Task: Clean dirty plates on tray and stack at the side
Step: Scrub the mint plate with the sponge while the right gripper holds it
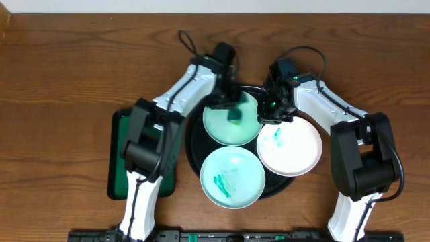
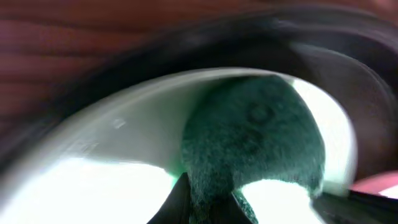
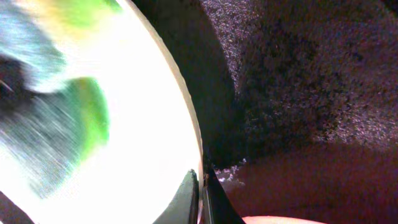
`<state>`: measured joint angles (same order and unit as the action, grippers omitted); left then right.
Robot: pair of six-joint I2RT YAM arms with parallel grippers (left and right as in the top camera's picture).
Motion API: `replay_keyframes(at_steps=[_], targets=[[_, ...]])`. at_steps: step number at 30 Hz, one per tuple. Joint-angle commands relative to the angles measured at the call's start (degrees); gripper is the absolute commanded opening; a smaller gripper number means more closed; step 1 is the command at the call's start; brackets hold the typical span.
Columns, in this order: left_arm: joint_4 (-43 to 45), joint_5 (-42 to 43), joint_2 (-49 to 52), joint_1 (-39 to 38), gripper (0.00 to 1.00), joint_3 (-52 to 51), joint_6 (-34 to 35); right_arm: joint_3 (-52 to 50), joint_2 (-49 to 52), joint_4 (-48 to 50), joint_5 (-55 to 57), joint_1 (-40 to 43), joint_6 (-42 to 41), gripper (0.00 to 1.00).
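three plates, all on the tray [image 1: 195, 149], mid-surface [image 1: 60, 81].
- back mint plate [image 1: 218, 128]: tray's 12 o'clock, fully inside the rim.
- front mint plate [image 1: 243, 191]: tray's 6 o'clock, overhanging the rim. Teal smears left of its centre.
- white plate [image 1: 301, 160]: tray's 3–4 o'clock, also overhanging. Teal smear toward its 11 o'clock.

The plate rims sit close together. Can't tell whether any overlap.

left claw [image 1: 232, 107]: over the back mint plate, pinching a dark green sponge [image 1: 235, 115] held down near the plate's centre. In the left wrist view the fuzzy sponge sits between the fingers on the pale plate, and the frame is blurred.

right claw [image 1: 270, 115]: pressed together on a thin plate rim. The right wrist view shows the bright plate at 9 o'clock of the fingertips and the black tray floor at 3 o'clock. Overhead puts the pinch at the back mint plate's 3 o'clock edge, just beside the white plate's 11 o'clock edge.

rectangular tray [image 1: 119, 158]: dark green, on the surface at 9 o'clock of the black tray, partly under the left arm.
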<state>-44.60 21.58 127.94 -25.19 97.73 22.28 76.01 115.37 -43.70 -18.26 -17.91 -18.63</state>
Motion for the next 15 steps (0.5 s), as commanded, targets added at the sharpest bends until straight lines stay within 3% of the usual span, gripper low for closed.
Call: replay_keyframes(at_steps=[1,8,15], targets=[[-3.5,-13.8,1.2,4.7,0.07,0.0,1.0,-0.4,0.1,-0.5,1.7,0.1,1.6,0.01],[-11.6,-20.8,1.2,6.4,0.07,0.0,0.6,-0.4,0.1,-0.7,1.7,0.1,1.6,0.01],[-15.7,-16.6,1.2,4.1,0.07,0.0,-2.9,-0.4,0.1,-0.6,1.7,0.1,1.6,0.01]])
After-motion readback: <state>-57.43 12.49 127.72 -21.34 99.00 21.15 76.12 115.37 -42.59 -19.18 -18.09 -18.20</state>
